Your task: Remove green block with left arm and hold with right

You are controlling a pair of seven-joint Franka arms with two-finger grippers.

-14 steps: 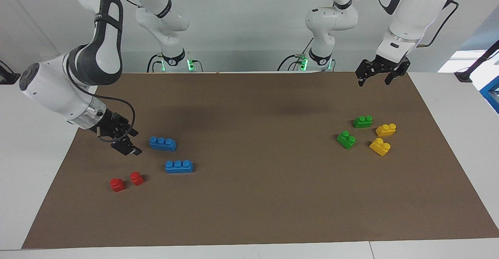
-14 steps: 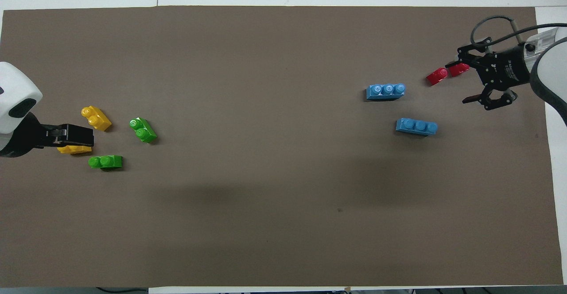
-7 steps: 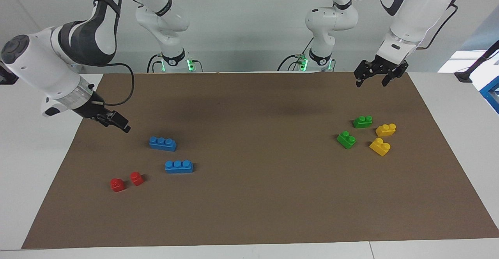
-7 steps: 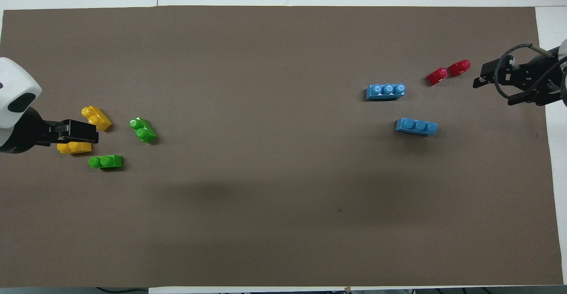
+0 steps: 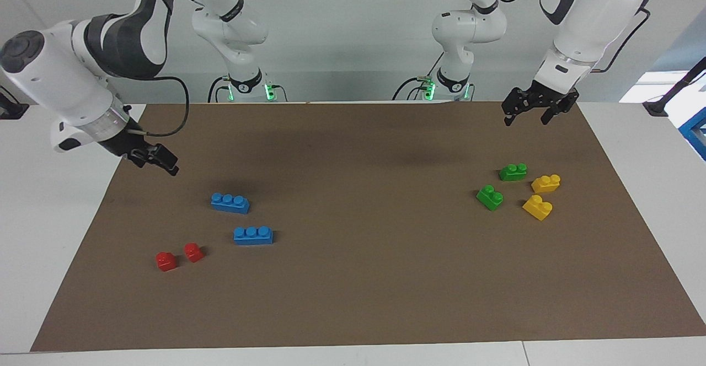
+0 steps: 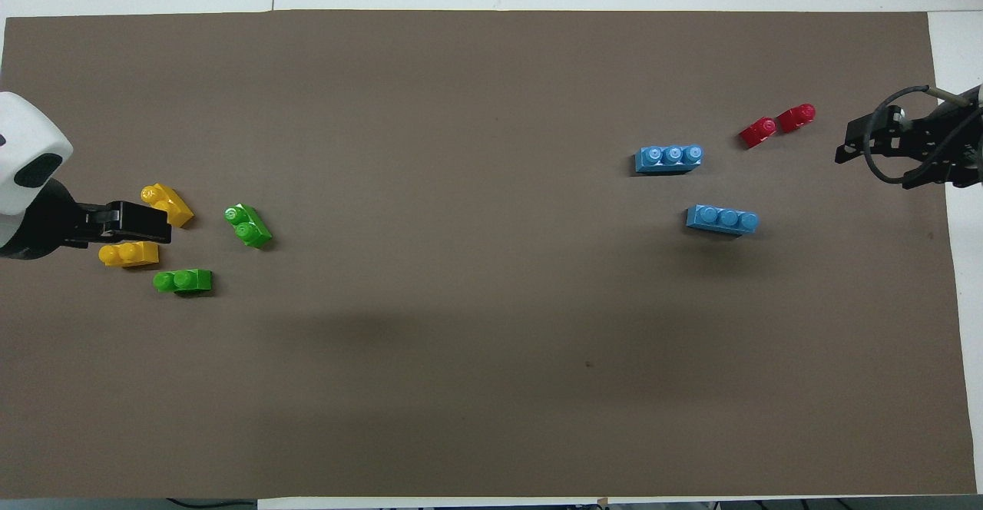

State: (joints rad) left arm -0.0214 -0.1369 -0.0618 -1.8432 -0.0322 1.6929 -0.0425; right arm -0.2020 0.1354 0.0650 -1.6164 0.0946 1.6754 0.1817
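Both green blocks (image 5: 513, 172) (image 5: 490, 197) sit on the brown mat (image 5: 364, 289) beside the yellow blocks (image 5: 546, 183), toward the left arm's end. The left gripper (image 5: 533, 109) hangs above them, fingers apart, empty. The right gripper (image 5: 157, 159), also spread and empty, hovers over the mat's edge near the blue blocks (image 5: 230, 203).

Two green blocks lie on the tabletop toward the left arm's end, each a small bright green brick with two round studs facing up. One green block (image 5: 513, 172) (image 6: 183, 281) lies nearer to the robots. The second green block (image 5: 490, 197) (image 6: 248, 226) lies near it but apart, farther from the robots, turned at an angle. Neither is held.
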